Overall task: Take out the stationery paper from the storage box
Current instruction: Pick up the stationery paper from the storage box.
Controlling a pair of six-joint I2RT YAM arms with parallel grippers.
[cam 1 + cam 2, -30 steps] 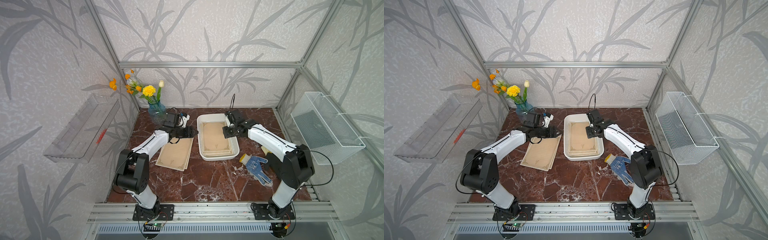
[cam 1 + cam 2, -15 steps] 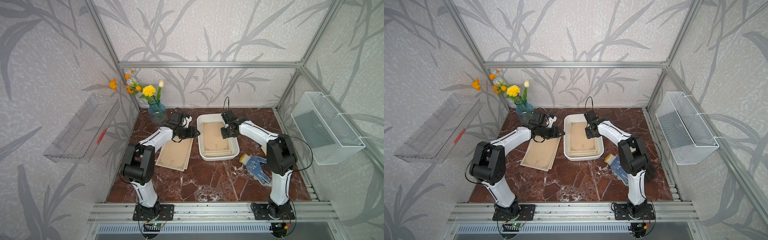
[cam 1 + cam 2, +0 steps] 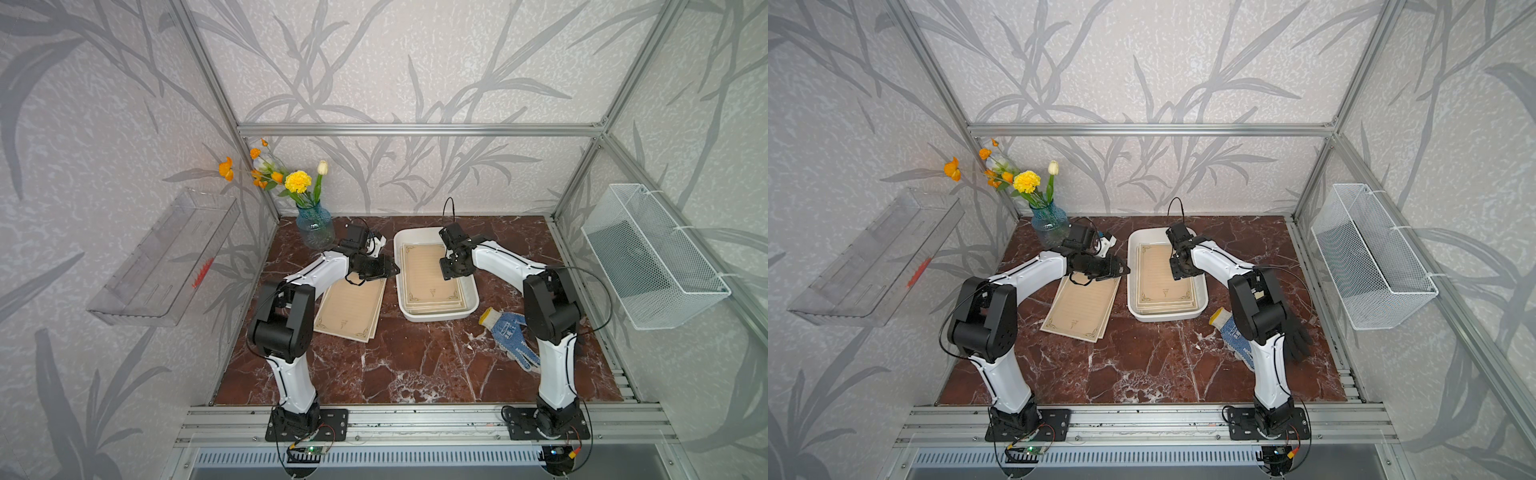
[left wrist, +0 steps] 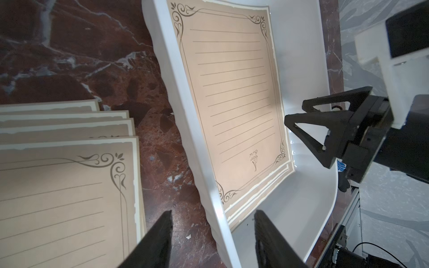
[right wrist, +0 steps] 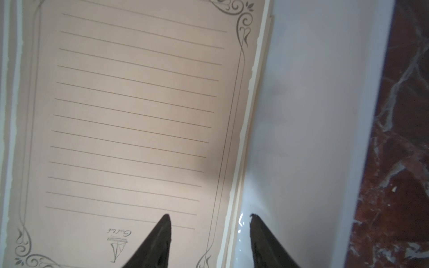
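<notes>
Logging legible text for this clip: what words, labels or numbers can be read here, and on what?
Top sheet in the box: a short script word above the emblem, too blurred to read.
Sheets on the table: same mark, too small to read.
Glove: blue print, too small to tell if it is lettering.
Nothing else readable.

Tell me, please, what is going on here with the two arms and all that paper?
Stationery paper is being moved out of the white storage box. A fanned pile of sheets already lies on the table beside the box, and a stack is left inside. The right gripper hovers open, straddling the stack's edge. The left gripper, also open and empty, is poised over the box's rim next to the pile.
</notes>
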